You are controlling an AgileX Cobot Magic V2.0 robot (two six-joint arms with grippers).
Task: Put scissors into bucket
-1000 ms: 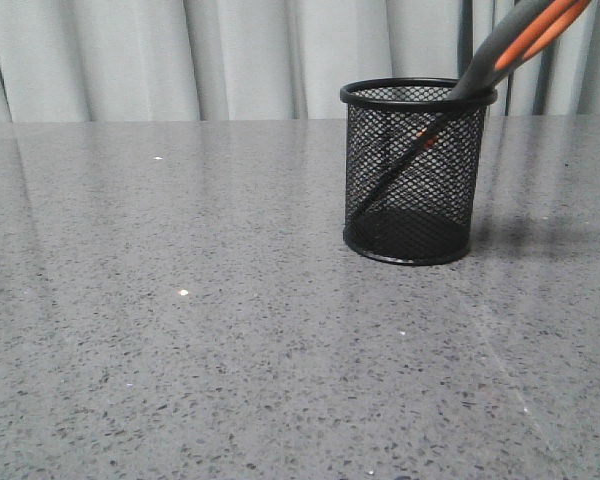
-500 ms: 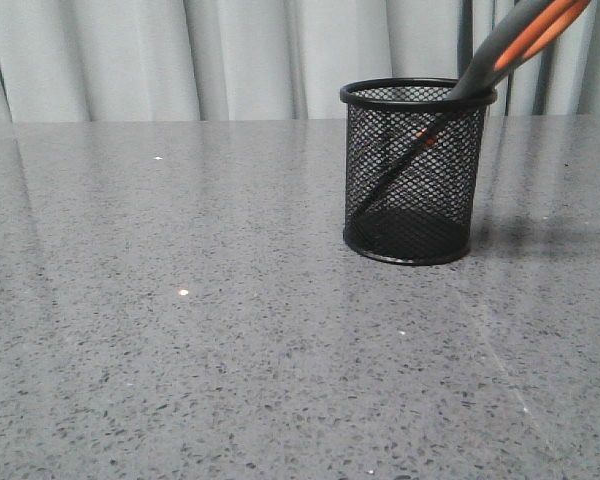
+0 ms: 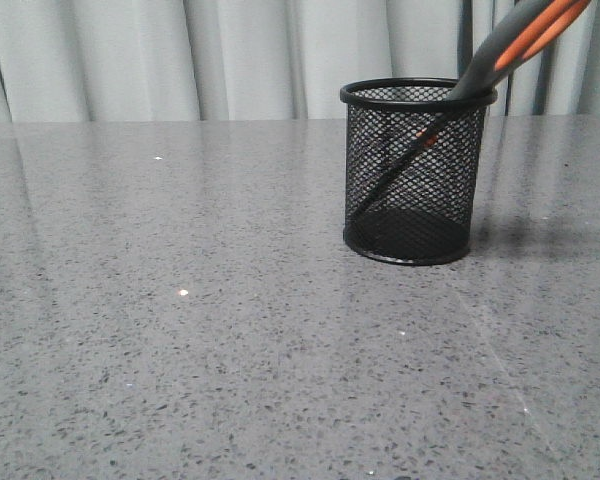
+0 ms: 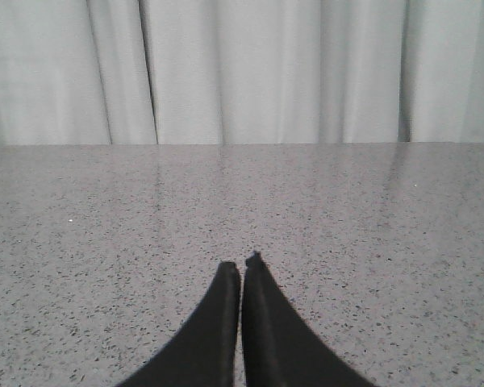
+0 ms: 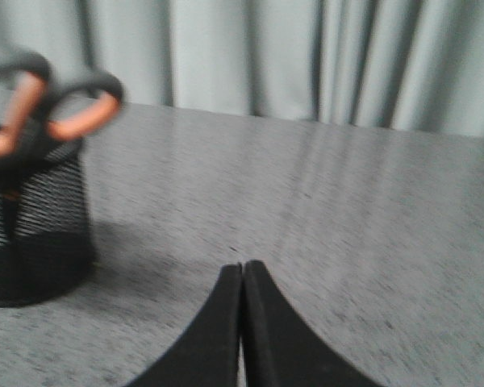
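Observation:
The black mesh bucket (image 3: 412, 175) stands upright on the grey table, right of centre in the front view. The scissors (image 3: 515, 42) lean inside it, blades slanting down to its base and the dark grey, orange-lined handles sticking out over the right rim. In the blurred right wrist view the bucket (image 5: 34, 234) and the scissors (image 5: 44, 113) show off to one side. My right gripper (image 5: 242, 264) is shut and empty, away from the bucket. My left gripper (image 4: 239, 264) is shut over bare table with nothing in it. Neither gripper appears in the front view.
The speckled grey table (image 3: 180, 330) stretches wide to the left of and in front of the bucket. Pale curtains (image 3: 230, 55) hang along the table's far edge.

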